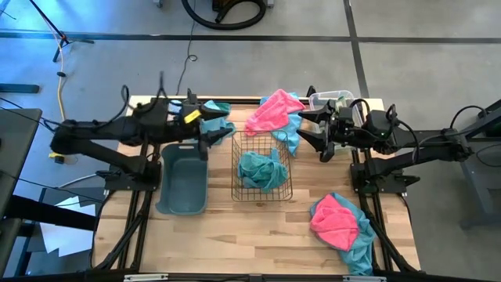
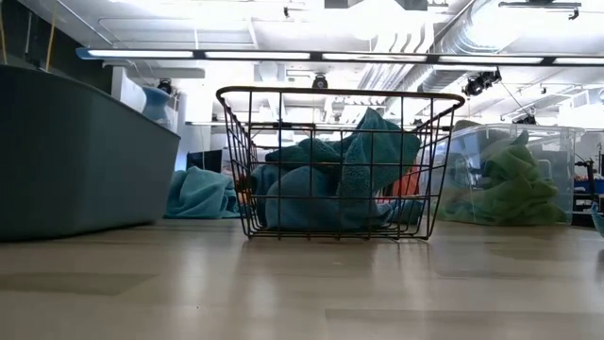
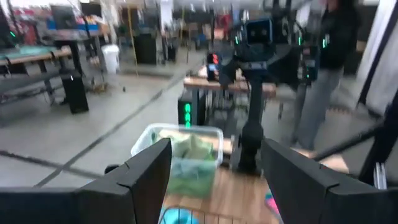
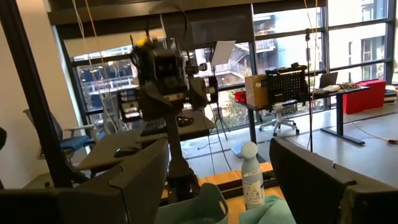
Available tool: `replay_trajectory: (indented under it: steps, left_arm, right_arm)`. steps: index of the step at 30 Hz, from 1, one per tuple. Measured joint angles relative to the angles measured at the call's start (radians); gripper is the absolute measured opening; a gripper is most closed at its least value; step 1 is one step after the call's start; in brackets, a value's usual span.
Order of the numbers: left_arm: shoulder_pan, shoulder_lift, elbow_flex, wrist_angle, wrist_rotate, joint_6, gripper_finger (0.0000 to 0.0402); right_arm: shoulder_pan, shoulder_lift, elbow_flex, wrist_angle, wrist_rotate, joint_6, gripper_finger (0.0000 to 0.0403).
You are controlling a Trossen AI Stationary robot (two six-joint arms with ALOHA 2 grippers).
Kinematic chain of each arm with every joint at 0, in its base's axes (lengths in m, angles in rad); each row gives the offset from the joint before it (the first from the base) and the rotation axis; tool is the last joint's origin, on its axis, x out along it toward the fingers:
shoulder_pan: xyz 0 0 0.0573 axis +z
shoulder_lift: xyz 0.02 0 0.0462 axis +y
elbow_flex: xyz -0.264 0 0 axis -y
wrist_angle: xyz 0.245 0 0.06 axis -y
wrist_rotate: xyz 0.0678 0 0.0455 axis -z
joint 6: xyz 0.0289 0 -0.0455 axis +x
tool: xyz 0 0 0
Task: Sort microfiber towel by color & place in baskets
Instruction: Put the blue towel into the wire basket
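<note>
With each gripper wide and empty, the right gripper [image 1: 300, 131] should pinch only the pink towel [image 1: 274, 113], not the teal beneath.

Teal towels [image 1: 261, 170] fill the copper wire basket [image 1: 261, 193]; grey-blue tub [image 1: 183, 182].

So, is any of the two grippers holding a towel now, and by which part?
Nothing is held. The left gripper and the right gripper both stand open and empty, raised above the far side of the table.
</note>
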State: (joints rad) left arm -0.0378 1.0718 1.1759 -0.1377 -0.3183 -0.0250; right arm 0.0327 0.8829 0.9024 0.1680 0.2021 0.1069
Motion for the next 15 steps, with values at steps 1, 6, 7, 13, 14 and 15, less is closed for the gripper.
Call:
replay_trajectory:
  steps: [1, 6, 7, 13, 14, 15]
  left_arm:
    - [0.003, -0.030, -0.056, 0.054, 0.000, -0.006, 0.0235]
    - [0.029, -0.162, -0.297, 0.321, 0.067, -0.049, 0.0235]
    - [0.038, -0.181, -0.335, 0.372, 0.112, -0.069, 0.0235]
    - [0.090, -0.221, -0.442, 0.505, 0.333, -0.232, 0.0234]
    - [0.094, -0.221, -0.444, 0.500, 0.358, -0.242, 0.0234]
    - [0.098, -0.217, -0.444, 0.500, 0.383, -0.249, 0.0234]
  right_arm:
    - [0.000, 0.001, 0.000, 0.000, 0.000, 0.000, 0.0277]
    - [0.000, 0.028, 0.000, 0.024, 0.000, -0.002, 0.0277]
    - [0.000, 0.039, 0.000, 0.027, 0.000, -0.003, 0.0277]
    - [0.000, 0.119, 0.000, 0.037, 0.039, 0.005, 0.0277]
    - [0.000, 0.131, 0.000, 0.045, 0.049, 0.009, 0.0277]
    - [0.000, 0.142, 0.000, 0.053, 0.053, 0.014, 0.0277]
